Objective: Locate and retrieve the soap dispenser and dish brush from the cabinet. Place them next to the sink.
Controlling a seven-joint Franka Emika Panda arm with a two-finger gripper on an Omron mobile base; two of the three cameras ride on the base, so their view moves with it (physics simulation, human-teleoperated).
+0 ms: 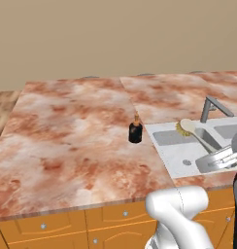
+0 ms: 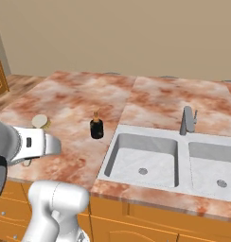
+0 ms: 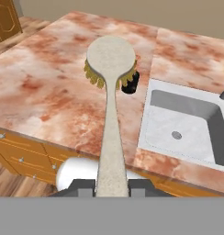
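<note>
- Pale-handled dish brush with yellowish bristle head (image 3: 110, 64) clamped by its handle end between the dark fingers (image 3: 112, 186) — closed tight, head pointing away, held in the air above the marbled red-brown counter (image 1: 67, 141).
- Small squat black soap dispenser with copper pump top (image 2: 96, 126) standing upright on the counter just beside the pale grey-white recessed sink (image 2: 150, 158) — likely already delivered.
- Probably carried high to clear the bottle before setting down nearby.
</note>
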